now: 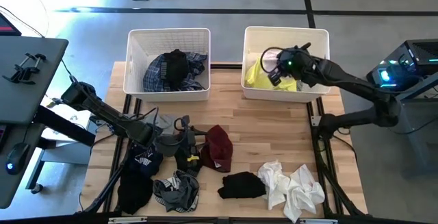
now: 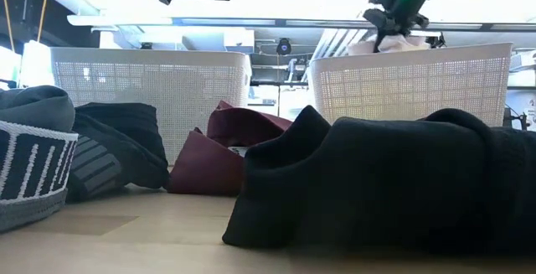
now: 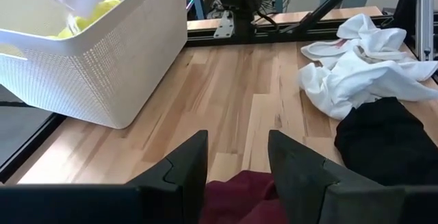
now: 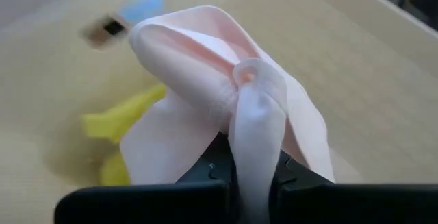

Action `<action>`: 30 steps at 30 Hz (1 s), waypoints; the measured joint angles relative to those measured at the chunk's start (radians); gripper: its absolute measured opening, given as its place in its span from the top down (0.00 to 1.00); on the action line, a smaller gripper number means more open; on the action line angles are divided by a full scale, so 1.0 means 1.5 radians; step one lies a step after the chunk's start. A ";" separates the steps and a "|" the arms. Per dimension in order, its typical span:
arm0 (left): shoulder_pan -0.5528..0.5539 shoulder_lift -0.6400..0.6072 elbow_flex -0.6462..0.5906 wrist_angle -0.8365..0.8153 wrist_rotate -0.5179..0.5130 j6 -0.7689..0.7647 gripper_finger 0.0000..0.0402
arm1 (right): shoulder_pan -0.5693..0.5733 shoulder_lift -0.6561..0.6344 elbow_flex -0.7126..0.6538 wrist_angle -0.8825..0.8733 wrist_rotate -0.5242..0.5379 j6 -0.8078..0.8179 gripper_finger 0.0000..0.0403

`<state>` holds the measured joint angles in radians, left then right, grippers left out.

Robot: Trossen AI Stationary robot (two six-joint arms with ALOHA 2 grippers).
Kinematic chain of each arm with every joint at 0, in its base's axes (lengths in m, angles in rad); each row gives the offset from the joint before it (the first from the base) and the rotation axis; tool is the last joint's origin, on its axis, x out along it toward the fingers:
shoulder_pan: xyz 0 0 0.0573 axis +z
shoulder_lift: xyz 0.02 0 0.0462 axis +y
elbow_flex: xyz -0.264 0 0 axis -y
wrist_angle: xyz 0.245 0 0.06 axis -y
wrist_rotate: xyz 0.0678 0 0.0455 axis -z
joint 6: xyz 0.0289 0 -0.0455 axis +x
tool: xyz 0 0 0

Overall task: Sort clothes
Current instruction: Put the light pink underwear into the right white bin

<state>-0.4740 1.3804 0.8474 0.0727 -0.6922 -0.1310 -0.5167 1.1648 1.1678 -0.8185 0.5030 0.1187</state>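
Observation:
My right gripper [image 1: 279, 66] hangs over the right white bin [image 1: 321, 39], shut on a pale pink garment [image 4: 205, 66]. A neon yellow garment [image 1: 256, 79] lies in that bin. The left white bin [image 1: 137, 42] holds blue plaid and black clothes [image 1: 171, 70]. My left gripper [image 3: 236, 162] stands open over the table's middle, well above a maroon garment [image 1: 219, 148], which shows below the gap between its fingers. More clothes lie on the table: black [image 1: 243, 183], white [image 1: 291, 186], and grey and black ones [image 1: 174, 190]. My right gripper pinches a bunched fold of the pale pink garment [image 4: 250, 135] between its two fingers, which slant down from the table's right. Loose cloth billows up and drapes around the fingertips. The garment hangs down into the bin, with only its top above the bin's rim [image 2: 402, 48].
The two bins stand side by side at the table's far edge with a gap between them. The clothes lie in a loose row across the near half of the wooden table [image 1: 274, 125]. Bare wood shows between that row and the bins. A frame post [image 1: 316, 121] stands at the right.

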 joint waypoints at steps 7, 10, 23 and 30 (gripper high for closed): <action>0.000 0.000 0.000 0.000 0.000 -0.008 0.65 | -0.089 0.000 -0.027 -0.012 -0.003 -0.020 0.97; 0.000 0.000 0.000 0.000 0.000 -0.011 0.65 | -0.128 0.000 -0.065 0.014 -0.007 -0.020 0.97; 0.001 0.000 0.000 0.000 0.000 -0.011 0.65 | -0.203 0.001 -0.215 0.083 -0.032 -0.062 0.92; 0.001 0.000 0.000 0.000 -0.003 -0.011 0.65 | -0.203 0.001 -0.220 0.075 -0.027 -0.062 0.68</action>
<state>-0.4725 1.3804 0.8474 0.0727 -0.6964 -0.1471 -0.8211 1.1656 0.8384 -0.7057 0.4618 0.0257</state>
